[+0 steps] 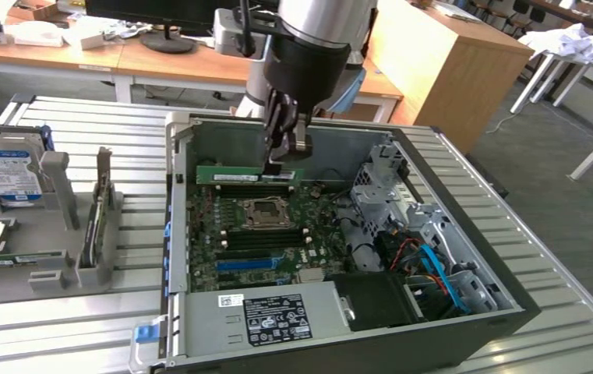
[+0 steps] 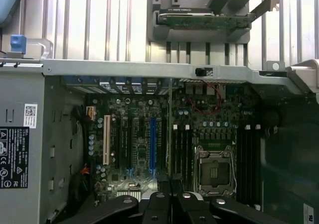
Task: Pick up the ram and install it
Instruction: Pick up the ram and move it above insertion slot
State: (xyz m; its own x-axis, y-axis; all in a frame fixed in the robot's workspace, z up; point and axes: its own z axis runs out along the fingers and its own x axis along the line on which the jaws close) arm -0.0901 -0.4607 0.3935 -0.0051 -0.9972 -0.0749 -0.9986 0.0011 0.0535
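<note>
Exterior view: a ribbed metal worktop [image 1: 78,125] carries one open black computer case [image 1: 452,335], its green motherboard [image 1: 265,245] exposed. Above the square processor socket [image 1: 259,209], the gripper [image 1: 284,169] is clamped on one thin, green, white-labelled ram [image 1: 236,176] stick, held level.

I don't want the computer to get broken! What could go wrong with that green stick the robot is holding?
The gripper holds the ram near one end, so it might tilt and go in crooked. The open processor socket sits close by on the motherboard; a slip could bump it.
</note>
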